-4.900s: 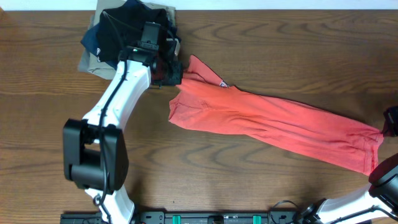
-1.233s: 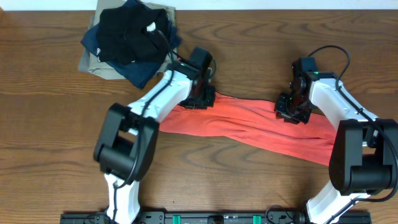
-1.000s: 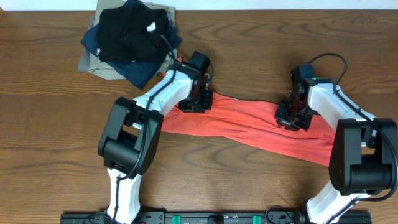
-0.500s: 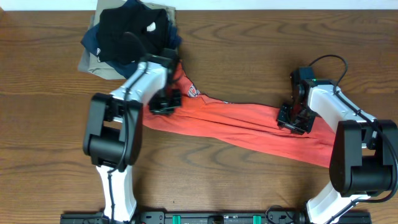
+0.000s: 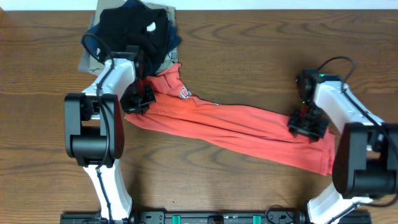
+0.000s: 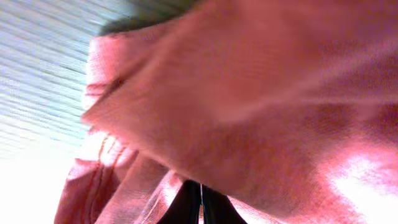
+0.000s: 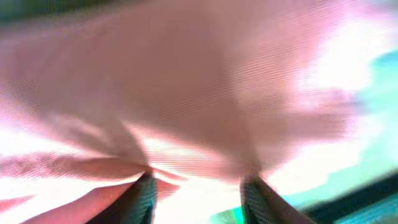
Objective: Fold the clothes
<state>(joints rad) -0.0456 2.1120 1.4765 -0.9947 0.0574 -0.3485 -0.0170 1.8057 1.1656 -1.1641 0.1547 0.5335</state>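
Stretching across table: T-shirt, red-orange, bunched into a long creased band on the table, running from 10 o'clock down to 4 o'clock.
Logo: small red-and-white badge facing up near the band's 10 o'clock end.
Left jaws: clenched on the T-shirt's 10 o'clock end; in the wrist view the dark fingers meet, with fabric draped over them.
Right jaws: released, over the 4 o'clock end; fingers stand apart, with blurred fabric beyond them.
Garment pile: black, navy and khaki clothes at 11 o'clock, just beside the T-shirt's upper end.
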